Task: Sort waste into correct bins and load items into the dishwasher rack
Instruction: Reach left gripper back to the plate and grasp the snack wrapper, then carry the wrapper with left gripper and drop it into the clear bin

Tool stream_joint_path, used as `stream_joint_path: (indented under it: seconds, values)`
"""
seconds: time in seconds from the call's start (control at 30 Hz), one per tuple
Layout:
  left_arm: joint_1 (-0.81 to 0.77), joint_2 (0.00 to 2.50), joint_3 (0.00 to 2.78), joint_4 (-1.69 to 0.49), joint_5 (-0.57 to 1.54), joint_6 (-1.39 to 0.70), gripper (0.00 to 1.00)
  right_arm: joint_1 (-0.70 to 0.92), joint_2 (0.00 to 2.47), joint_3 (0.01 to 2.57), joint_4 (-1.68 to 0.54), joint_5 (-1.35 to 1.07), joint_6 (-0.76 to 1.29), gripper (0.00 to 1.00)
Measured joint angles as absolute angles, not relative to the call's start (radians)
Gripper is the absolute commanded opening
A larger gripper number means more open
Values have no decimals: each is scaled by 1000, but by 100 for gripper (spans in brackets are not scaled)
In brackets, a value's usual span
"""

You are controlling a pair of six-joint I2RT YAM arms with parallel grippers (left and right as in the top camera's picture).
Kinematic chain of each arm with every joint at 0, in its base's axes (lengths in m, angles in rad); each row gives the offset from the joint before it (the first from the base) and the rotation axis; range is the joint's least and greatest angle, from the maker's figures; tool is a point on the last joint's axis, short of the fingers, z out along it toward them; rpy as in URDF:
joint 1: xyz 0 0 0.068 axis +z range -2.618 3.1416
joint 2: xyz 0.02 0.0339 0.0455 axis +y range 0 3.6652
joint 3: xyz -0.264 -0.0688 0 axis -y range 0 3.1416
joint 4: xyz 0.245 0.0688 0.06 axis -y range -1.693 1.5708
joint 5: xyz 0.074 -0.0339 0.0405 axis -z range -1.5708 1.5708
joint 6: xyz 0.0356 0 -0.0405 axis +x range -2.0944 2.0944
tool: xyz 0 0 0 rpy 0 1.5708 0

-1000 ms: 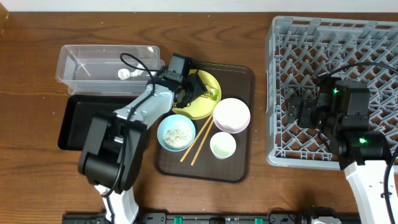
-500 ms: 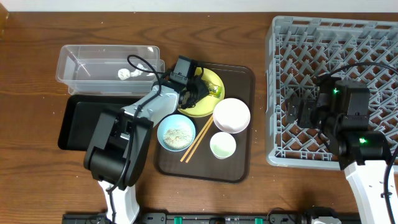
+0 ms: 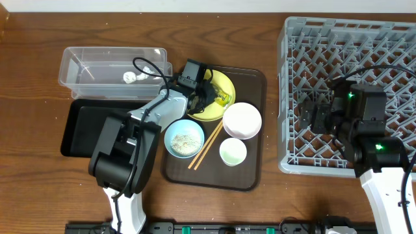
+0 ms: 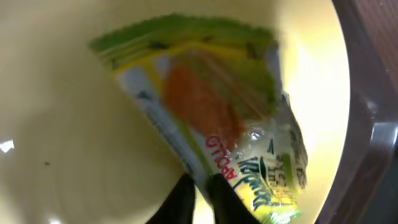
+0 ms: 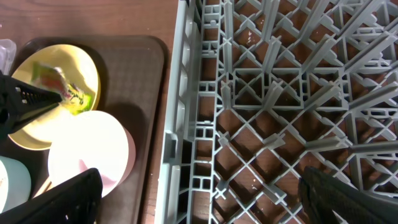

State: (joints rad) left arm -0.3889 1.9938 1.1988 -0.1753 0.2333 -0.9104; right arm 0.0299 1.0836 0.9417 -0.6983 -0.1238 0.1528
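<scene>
The yellow-green snack wrapper (image 3: 223, 98) (image 4: 217, 112) lies on the yellow plate (image 3: 203, 114) (image 4: 62, 124). My left gripper (image 3: 209, 95) (image 4: 203, 194) is shut on its lower edge; the two black fingertips (image 4: 184, 200) pinch the foil. A white scrap (image 3: 130, 77) sits in the clear tub (image 3: 84, 65), with the black tray (image 3: 81, 127) in front of it. The white bowl (image 3: 242, 120), the blue bowl (image 3: 184, 138) with rice, the green cup (image 3: 233, 152) and the chopsticks (image 3: 207, 147) rest on the brown tray. My right gripper (image 3: 307, 117) (image 5: 202, 199) stands open over the grey rack (image 3: 351, 58) (image 5: 280, 93), empty.
The dark brown serving tray (image 3: 250, 170) holds the dishes between the bins and the rack. Bare wooden table (image 3: 32, 162) surrounds them. The right wrist view also shows the plate (image 5: 37, 127), the wrapper (image 5: 65, 90) and the white bowl (image 5: 87, 155).
My left gripper shifted slightly right over the plate and closed on the wrapper's edge. The right arm has not moved.
</scene>
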Motion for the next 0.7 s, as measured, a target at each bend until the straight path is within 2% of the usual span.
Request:
stream_joint_path:
  seconds: [0.33,0.53,0.7]
  values:
    - [-382,1995,1199,-177,233,-876,6,30,1084,942,-698,-124,153,99]
    - [-344,1920,1187,-186,231,-713,6,30,1084,942,-698,-124,153,99]
    - [-284,1742,1185,-182,225,-535,6,30,1084,942,-698,-124,153,99]
